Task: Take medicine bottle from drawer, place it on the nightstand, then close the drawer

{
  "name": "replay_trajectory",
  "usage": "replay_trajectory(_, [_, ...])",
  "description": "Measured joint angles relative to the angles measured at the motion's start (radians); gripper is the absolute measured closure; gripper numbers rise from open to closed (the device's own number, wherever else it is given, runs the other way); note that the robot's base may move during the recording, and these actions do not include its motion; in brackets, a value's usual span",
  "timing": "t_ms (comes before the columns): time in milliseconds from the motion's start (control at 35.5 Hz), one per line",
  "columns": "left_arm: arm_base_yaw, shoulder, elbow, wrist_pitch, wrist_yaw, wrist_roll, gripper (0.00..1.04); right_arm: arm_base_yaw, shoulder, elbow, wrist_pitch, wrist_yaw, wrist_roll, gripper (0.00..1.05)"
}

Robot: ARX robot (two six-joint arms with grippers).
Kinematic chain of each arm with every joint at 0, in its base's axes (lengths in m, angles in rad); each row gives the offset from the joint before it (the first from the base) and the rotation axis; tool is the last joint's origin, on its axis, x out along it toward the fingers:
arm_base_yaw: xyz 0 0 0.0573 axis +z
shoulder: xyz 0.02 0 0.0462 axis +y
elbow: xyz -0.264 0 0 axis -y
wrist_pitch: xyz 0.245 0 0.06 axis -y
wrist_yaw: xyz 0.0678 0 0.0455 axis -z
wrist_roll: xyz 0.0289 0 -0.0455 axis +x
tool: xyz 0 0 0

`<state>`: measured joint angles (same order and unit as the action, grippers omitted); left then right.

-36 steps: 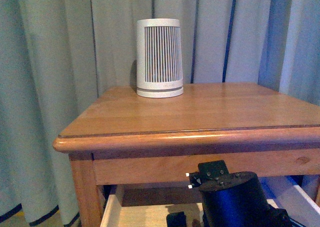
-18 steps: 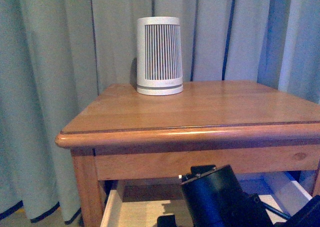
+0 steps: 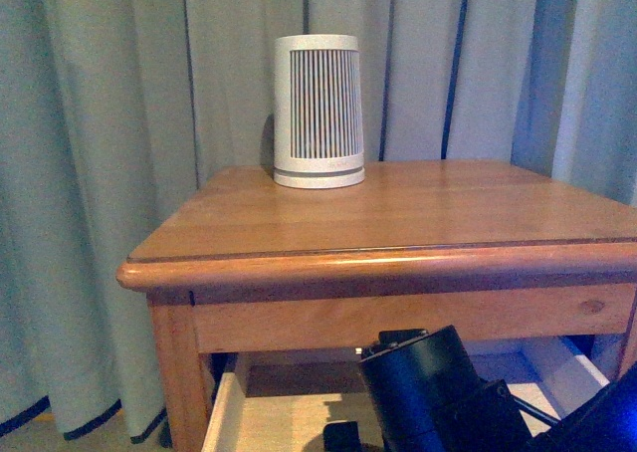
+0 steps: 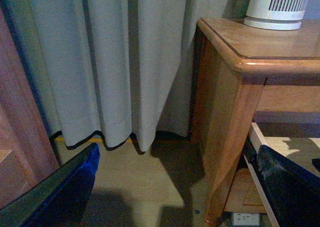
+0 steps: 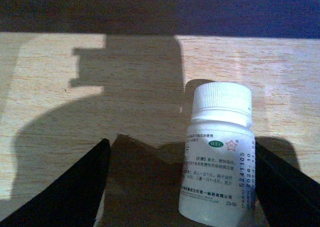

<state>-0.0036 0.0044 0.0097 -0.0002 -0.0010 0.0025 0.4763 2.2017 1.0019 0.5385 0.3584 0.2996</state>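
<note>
The medicine bottle [image 5: 217, 152], white with a ribbed cap and a printed label, stands upright on the pale wood floor of the open upper drawer [image 5: 125, 87]. My right gripper [image 5: 180, 192] is open around it. The bottle sits between the dark fingers [image 5: 65, 192], closer to one of them, and I see no contact. In the front view my right arm [image 3: 438, 397] reaches into the drawer [image 3: 224, 412] under the nightstand top [image 3: 398, 223]; the bottle is hidden there. My left gripper [image 4: 175, 192] is open and empty, low beside the nightstand [image 4: 235, 52].
A large white slatted device [image 3: 318, 109] stands at the back of the nightstand top. Grey curtains [image 3: 100, 173] hang behind and to the left. In the left wrist view, bare floor [image 4: 140, 182] lies beside the nightstand leg and other brown furniture [image 4: 15, 112] stands across from it.
My right arm has moved left and lower into the drawer since a second ago, with little motion in the last half second. The front view has shifted slightly.
</note>
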Motion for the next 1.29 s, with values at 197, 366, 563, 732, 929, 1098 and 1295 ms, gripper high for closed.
replay_trajectory(197, [0.0, 0.0, 0.0, 0.0, 0.0, 0.0, 0.07, -0.004, 0.008, -0.01, 0.055, 0.006, -0.024, 0.56])
replay_trajectory(366, [0.0, 0.0, 0.0, 0.0, 0.0, 0.0, 0.07, -0.005, 0.009, -0.019, 0.084, 0.008, -0.034, 0.74])
replay_trajectory(563, [0.0, 0.0, 0.0, 0.0, 0.0, 0.0, 0.07, -0.004, -0.007, -0.044, 0.156, 0.043, -0.09, 0.76])
replay_trajectory(732, [0.0, 0.0, 0.0, 0.0, 0.0, 0.0, 0.07, -0.016, -0.035, -0.074, 0.195, 0.084, -0.159, 0.76])
replay_trajectory(929, [0.0, 0.0, 0.0, 0.0, 0.0, 0.0, 0.07, -0.035, -0.164, -0.149, 0.017, 0.092, -0.092, 0.76])
replay_trajectory(1098, [0.0, 0.0, 0.0, 0.0, 0.0, 0.0, 0.07, -0.039, -0.315, -0.214, -0.081, 0.086, 0.003, 0.76])
replay_trajectory(1295, [0.0, 0.0, 0.0, 0.0, 0.0, 0.0, 0.07, -0.039, -0.607, -0.319, -0.311, 0.047, 0.13, 0.76])
